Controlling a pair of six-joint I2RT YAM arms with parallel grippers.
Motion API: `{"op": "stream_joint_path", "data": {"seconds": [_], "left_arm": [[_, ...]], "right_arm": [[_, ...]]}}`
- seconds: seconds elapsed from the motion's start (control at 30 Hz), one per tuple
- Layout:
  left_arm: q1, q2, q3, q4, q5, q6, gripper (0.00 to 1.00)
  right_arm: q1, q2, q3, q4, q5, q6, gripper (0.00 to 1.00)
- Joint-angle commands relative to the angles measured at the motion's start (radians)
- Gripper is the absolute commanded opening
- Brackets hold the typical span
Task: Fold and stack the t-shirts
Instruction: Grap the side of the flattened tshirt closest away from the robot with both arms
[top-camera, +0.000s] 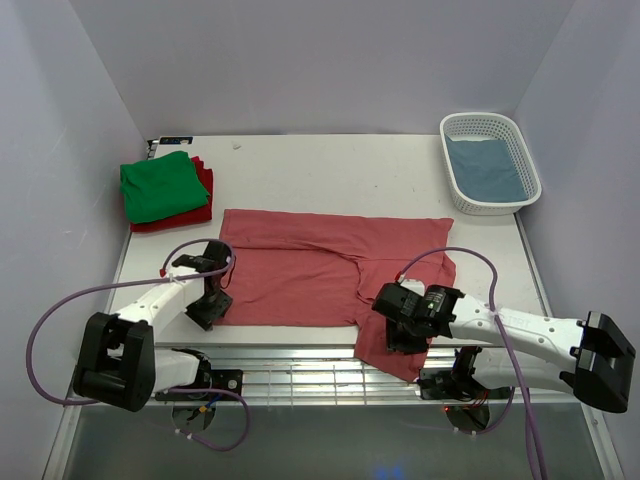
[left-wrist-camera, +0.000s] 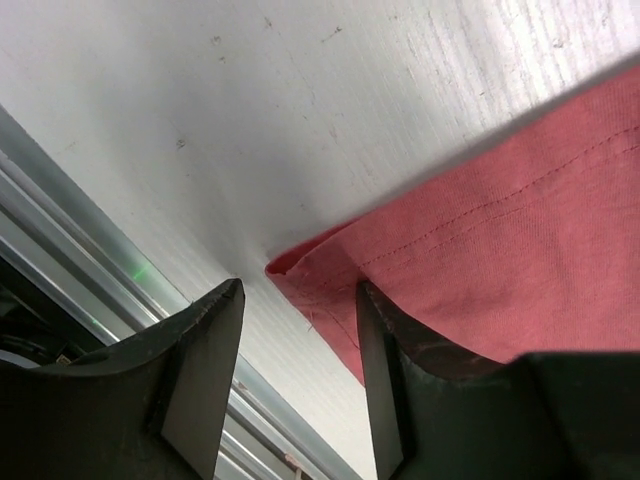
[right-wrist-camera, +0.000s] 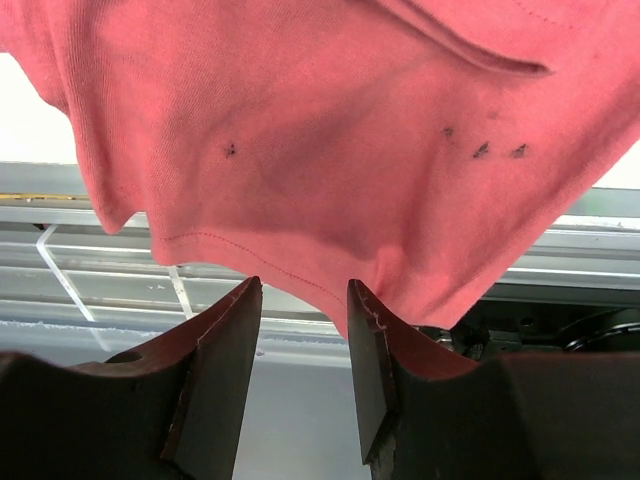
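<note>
The dusty pinkish-red t-shirt (top-camera: 300, 265) lies spread across the table's middle, and one part hangs over the front edge. My left gripper (top-camera: 212, 308) is at the shirt's near left corner. In the left wrist view that gripper (left-wrist-camera: 300, 290) is open, with the hemmed corner (left-wrist-camera: 300, 268) just past its tips. My right gripper (top-camera: 398, 335) is at the hanging part. In the right wrist view it (right-wrist-camera: 305, 288) is open under the drooping hem (right-wrist-camera: 300, 200), and cloth touches one finger (right-wrist-camera: 375, 330). A folded green t-shirt (top-camera: 158, 185) lies on a dark red one (top-camera: 204, 203).
A white lattice basket (top-camera: 455, 190) at the back right holds a grey-blue t-shirt (top-camera: 487, 168). Metal rails (top-camera: 300, 365) run along the table's front edge. Purple cables loop beside both arms. Walls close in the left, right and back.
</note>
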Motion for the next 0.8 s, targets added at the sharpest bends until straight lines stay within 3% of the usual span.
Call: {"op": "stream_joint_path", "data": {"seconds": [0.0, 0.07, 0.2, 0.37, 0.63, 0.77], "left_arm": [[0.009, 0.033, -0.087, 0.141, -0.053, -0.032, 0.58], [0.009, 0.030, -0.096, 0.156, -0.059, -0.037, 0.51], [0.009, 0.057, -0.094, 0.190, -0.074, -0.028, 0.21], [0.009, 0.139, -0.082, 0.214, -0.062, -0.006, 0.20], [0.009, 0.068, -0.079, 0.220, -0.027, 0.029, 0.17], [0.009, 0.065, -0.065, 0.222, -0.001, 0.041, 0.17]], "right_arm": [[0.005, -0.034, -0.006, -0.048, 0.023, 0.038, 0.46], [0.006, -0.042, -0.014, -0.051, 0.022, 0.050, 0.46], [0.005, -0.045, -0.017, -0.057, 0.022, 0.062, 0.46], [0.005, -0.034, -0.017, -0.096, 0.019, 0.073, 0.46], [0.014, 0.009, -0.074, -0.079, -0.006, 0.105, 0.46], [0.033, 0.064, -0.017, -0.143, 0.034, 0.128, 0.46]]}}
